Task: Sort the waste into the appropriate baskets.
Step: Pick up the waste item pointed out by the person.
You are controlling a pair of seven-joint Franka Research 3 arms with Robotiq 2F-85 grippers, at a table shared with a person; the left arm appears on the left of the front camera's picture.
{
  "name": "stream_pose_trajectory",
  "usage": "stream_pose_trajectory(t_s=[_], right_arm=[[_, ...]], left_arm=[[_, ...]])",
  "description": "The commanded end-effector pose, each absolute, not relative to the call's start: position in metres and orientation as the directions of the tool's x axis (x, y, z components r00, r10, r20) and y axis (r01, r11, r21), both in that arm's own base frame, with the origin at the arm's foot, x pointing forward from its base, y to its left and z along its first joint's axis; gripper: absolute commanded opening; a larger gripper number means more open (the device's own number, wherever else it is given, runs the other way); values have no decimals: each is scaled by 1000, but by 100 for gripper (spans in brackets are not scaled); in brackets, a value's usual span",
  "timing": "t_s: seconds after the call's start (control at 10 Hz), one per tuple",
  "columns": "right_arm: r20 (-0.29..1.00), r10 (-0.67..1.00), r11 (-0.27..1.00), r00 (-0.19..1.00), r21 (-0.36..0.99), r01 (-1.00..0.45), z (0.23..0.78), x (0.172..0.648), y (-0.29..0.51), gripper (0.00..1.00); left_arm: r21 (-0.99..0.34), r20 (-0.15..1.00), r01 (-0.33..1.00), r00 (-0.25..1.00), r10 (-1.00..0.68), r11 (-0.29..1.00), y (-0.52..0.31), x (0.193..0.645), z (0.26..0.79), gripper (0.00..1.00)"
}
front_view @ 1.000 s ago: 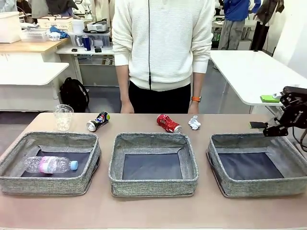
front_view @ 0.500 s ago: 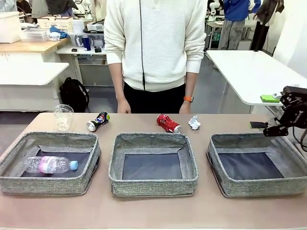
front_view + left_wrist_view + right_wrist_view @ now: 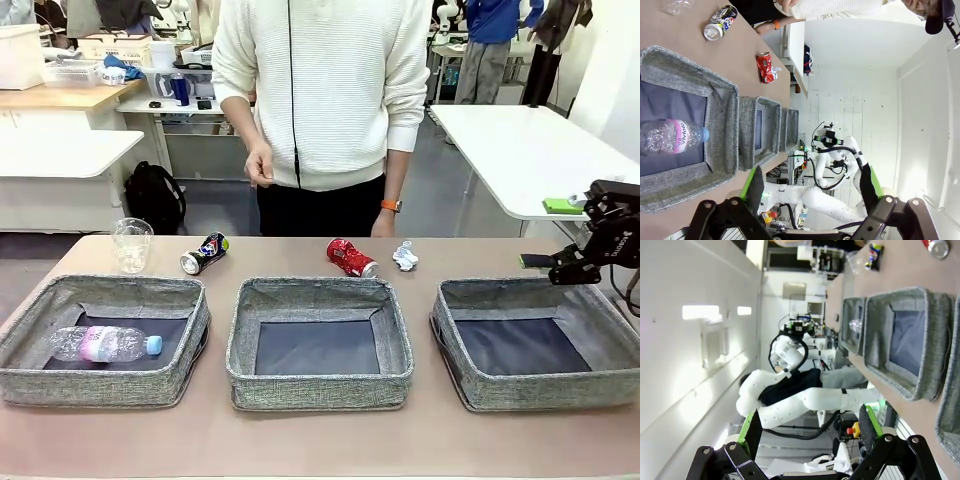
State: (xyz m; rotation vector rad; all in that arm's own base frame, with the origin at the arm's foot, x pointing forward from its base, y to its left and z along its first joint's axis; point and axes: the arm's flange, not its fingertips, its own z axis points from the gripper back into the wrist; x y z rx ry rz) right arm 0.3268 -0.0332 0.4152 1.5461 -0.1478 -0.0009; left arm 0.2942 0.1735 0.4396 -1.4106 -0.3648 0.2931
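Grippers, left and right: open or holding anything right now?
Left gripper: open, holding nothing.
Right gripper: open, holding nothing.

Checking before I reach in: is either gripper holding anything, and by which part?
Nothing is held. The left gripper and the right gripper both stand open with nothing between their fingers.

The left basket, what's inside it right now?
Inside the left basket lies one clear plastic bottle on its side, blue cap toward the middle basket. The rest of the dark bottom looks bare; the near wall hides a strip of it.
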Motion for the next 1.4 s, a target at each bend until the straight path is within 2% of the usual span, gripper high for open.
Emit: stream_pose_trajectory(t_s=[0.0, 0.5, 0.6, 0.7, 0.8, 0.9, 1.0, 1.1, 1.2, 1.3], right_arm=[[79, -96, 16, 992, 997, -78, 421, 326, -32, 100], [79, -96, 16, 992, 997, -78, 421, 326, -32, 100], [79, -96, 16, 992, 997, -78, 421, 326, -32, 100], [79, -96, 16, 992, 997, -78, 421, 326, -32, 100], [79, -96, 16, 992, 997, -78, 421, 326, -32, 100], [79, -96, 16, 992, 997, -78, 421, 326, -32, 100], [79, -96, 16, 992, 997, -78, 421, 326, -32, 100], [79, -96, 16, 992, 997, -78, 421, 326, -32, 100], [79, -96, 16, 992, 997, -78, 421, 326, -32, 100], [79, -96, 16, 992, 997, -78, 421, 326, -32, 100]], left_arm=[[-990, 91, 38, 912, 401, 139, 174, 292, 440, 100], [-990, 73, 17, 909, 410, 140, 174, 294, 440, 100], [-952, 208, 103, 909, 361, 289, 156, 306, 448, 100], [-829, 379, 219, 896, 229, 515, 122, 328, 460, 100], [-671, 512, 337, 855, 84, 661, 85, 355, 469, 100], [-523, 582, 446, 809, -77, 726, 53, 375, 472, 100], [-312, 664, 499, 723, -190, 808, 18, 395, 469, 100], [-163, 685, 548, 661, -306, 820, -13, 409, 462, 100], [5, 648, 594, 610, -455, 804, -32, 417, 449, 100], [56, 627, 675, 550, -552, 736, -42, 411, 442, 100]])
